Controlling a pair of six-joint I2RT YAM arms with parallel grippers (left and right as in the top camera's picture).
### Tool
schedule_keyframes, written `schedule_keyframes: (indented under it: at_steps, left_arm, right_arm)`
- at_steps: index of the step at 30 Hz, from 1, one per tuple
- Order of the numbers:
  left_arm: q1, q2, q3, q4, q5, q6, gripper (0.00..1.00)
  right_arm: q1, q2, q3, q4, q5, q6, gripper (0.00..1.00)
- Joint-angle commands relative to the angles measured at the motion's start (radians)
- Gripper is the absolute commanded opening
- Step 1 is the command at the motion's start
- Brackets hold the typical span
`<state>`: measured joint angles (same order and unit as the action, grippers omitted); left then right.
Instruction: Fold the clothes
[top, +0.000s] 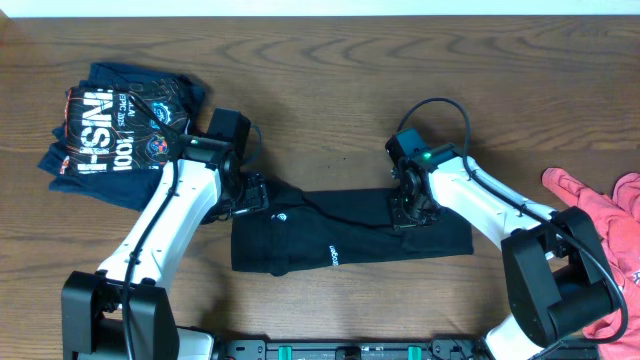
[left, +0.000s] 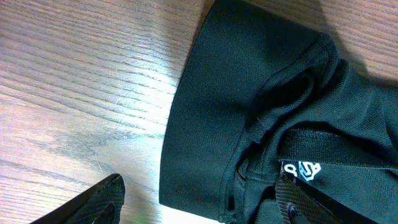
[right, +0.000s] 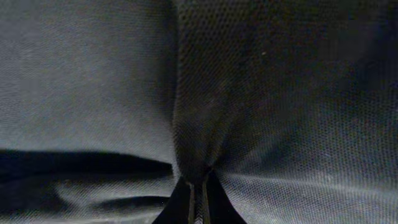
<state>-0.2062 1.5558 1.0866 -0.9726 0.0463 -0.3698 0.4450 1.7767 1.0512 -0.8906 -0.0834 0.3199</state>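
Note:
A black garment (top: 340, 238) lies flat on the wooden table, folded into a long band. My left gripper (top: 250, 196) is at its upper left corner; in the left wrist view its jaws (left: 199, 205) are spread wide, one finger on bare wood, the other over the cloth (left: 249, 112) near a white logo (left: 300, 170). My right gripper (top: 410, 208) is at the garment's upper right part. In the right wrist view its jaws (right: 198, 199) are shut, pinching a ridge of the black mesh fabric (right: 199, 112).
A folded dark printed shirt (top: 115, 130) lies at the back left. A red garment (top: 605, 225) lies at the right edge. Bare wood lies behind the black garment.

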Motion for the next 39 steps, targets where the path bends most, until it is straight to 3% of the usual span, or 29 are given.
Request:
schedule_keyframes:
  at_steps: [1,22,31,39]
  left_arm:
    - [0.005,-0.008,-0.005,-0.006,-0.001,-0.008,0.79]
    - [0.005,-0.008,-0.005,-0.004,-0.001,-0.008,0.79]
    - [0.005,-0.008,-0.005,-0.002,-0.001,-0.008,0.79]
    - [0.005,-0.008,-0.005,-0.003,-0.001,-0.008,0.79]
  right_arm:
    - [0.027,0.007,-0.004,0.008,-0.111,-0.072,0.01]
    - [0.037,-0.021,0.075,-0.064,-0.214,-0.12,0.01]
    - [0.108,-0.023,0.076,-0.041,-0.22,-0.106,0.02]
    - [0.123,-0.023,0.076,-0.041,-0.216,-0.089,0.33]
